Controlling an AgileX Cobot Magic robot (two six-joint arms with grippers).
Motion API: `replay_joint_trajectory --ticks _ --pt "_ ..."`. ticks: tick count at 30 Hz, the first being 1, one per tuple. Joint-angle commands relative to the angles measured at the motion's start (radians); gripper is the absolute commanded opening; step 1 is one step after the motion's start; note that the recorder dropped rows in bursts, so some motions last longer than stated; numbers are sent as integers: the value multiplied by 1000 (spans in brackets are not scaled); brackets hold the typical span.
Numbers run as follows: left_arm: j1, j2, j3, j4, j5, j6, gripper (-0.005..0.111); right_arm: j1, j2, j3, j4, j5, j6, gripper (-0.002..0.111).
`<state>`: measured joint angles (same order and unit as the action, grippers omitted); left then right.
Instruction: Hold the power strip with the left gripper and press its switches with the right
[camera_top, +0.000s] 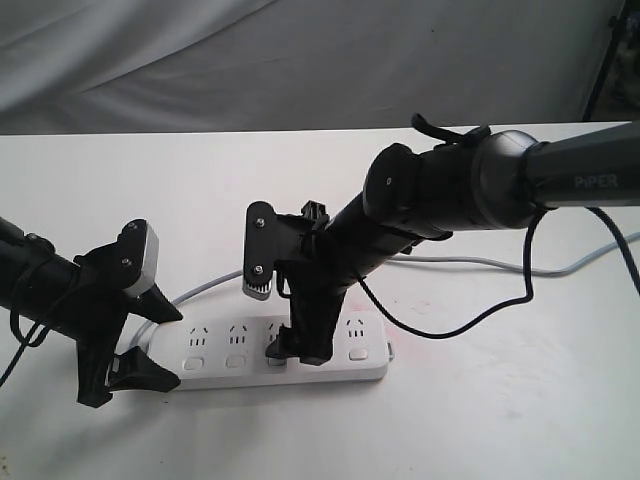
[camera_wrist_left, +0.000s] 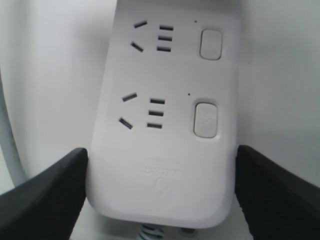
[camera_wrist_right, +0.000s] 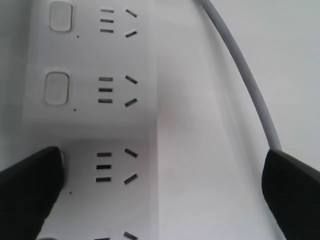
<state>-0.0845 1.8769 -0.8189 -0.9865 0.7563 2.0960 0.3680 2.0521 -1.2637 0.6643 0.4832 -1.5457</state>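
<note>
The white power strip (camera_top: 300, 372) lies flat on the table. My left gripper (camera_top: 160, 342) is shut on its left, cord end; in the left wrist view both black fingers (camera_wrist_left: 45, 195) press against the sides of the power strip (camera_wrist_left: 160, 165). Two switches (camera_wrist_left: 206, 120) show beyond the grip. My right gripper (camera_top: 295, 350) is down on the strip's middle, open. In the right wrist view one fingertip (camera_wrist_right: 32, 190) rests where the third socket set's switch lies and hides it; the other finger hangs over the table. Two more switches (camera_wrist_right: 56, 88) are uncovered.
The strip's thin grey cord (camera_top: 205, 288) curves off behind the left end and runs along the table (camera_wrist_right: 240, 70). A black cable (camera_top: 450, 330) hangs from the right arm over the table to the right. A grey cloth backdrop (camera_top: 300, 60) hangs behind.
</note>
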Motion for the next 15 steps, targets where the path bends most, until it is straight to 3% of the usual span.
replay_joint_trajectory --ticks 1,15 --pt "-2 -3 -2 -4 0 -2 48 6 8 17 9 -5 -17 105" --pt "-2 -3 -2 -4 0 -2 48 2 -110 17 104 58 -1 105"
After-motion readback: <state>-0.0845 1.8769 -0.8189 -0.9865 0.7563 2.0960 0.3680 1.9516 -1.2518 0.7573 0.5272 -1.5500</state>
